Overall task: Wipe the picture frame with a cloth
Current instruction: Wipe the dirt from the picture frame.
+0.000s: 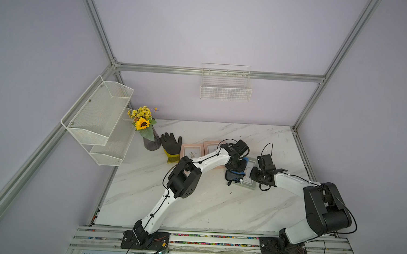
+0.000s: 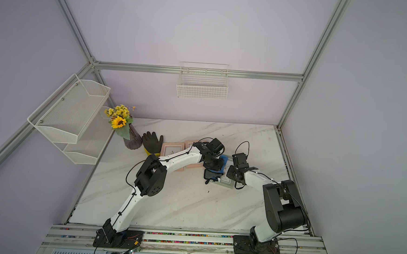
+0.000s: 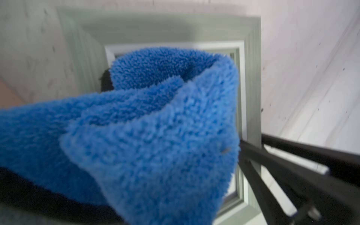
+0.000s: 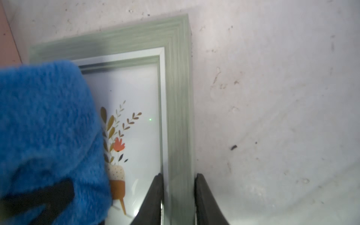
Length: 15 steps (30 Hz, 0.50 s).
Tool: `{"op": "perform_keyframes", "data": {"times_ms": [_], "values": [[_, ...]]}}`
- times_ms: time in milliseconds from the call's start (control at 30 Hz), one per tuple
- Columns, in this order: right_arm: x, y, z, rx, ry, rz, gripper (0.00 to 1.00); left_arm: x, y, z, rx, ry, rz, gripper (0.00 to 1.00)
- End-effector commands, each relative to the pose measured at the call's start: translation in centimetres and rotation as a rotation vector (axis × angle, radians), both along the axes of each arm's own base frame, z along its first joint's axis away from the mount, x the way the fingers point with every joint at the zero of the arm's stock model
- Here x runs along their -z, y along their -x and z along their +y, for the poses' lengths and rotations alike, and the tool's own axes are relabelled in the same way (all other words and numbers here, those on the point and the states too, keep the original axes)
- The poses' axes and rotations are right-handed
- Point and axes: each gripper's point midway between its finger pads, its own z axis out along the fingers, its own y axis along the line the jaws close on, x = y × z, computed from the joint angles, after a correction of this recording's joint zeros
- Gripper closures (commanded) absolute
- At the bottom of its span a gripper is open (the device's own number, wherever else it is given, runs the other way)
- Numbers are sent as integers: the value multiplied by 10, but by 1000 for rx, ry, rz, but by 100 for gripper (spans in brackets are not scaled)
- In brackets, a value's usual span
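A sage-green picture frame (image 1: 249, 182) (image 2: 227, 182) with a flower print lies flat on the marble table, right of centre. The bunched blue cloth (image 1: 239, 173) (image 2: 215, 174) rests on its glass, and my left gripper (image 1: 236, 164) (image 2: 213, 164) is shut on the cloth from above. In the left wrist view the cloth (image 3: 155, 136) hides those jaws and most of the frame (image 3: 251, 78). My right gripper (image 4: 179, 194) (image 1: 254, 171) is shut on the frame's side moulding (image 4: 179, 97), one finger on the glass side and one on the table side. The cloth (image 4: 48, 136) covers the print's other half.
Two pink frames (image 1: 192, 151) (image 1: 211, 146) lie behind my left forearm. A black-and-yellow glove (image 1: 171, 143) and a vase of flowers (image 1: 148, 134) stand at the back left. Mesh shelves (image 1: 101, 119) hang on the left wall, a wire basket (image 1: 226, 85) on the back wall.
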Motion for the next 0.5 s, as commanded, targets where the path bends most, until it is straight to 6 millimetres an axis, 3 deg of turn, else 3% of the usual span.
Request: {"op": "perform_keyframes", "data": {"times_ms": [0, 100, 167, 467], "values": [[11, 2, -1, 23, 5, 41, 81, 9, 46, 33, 10, -127, 79, 94], [9, 1, -1, 19, 3, 36, 81, 12, 47, 37, -6, -126, 88, 94], [8, 1, 0, 15, 2, 34, 81, 15, 37, 36, -20, -117, 90, 94], [11, 7, 0, 2, 4, 52, 82, 1, -53, 12, -111, 10, 11, 94]]}}
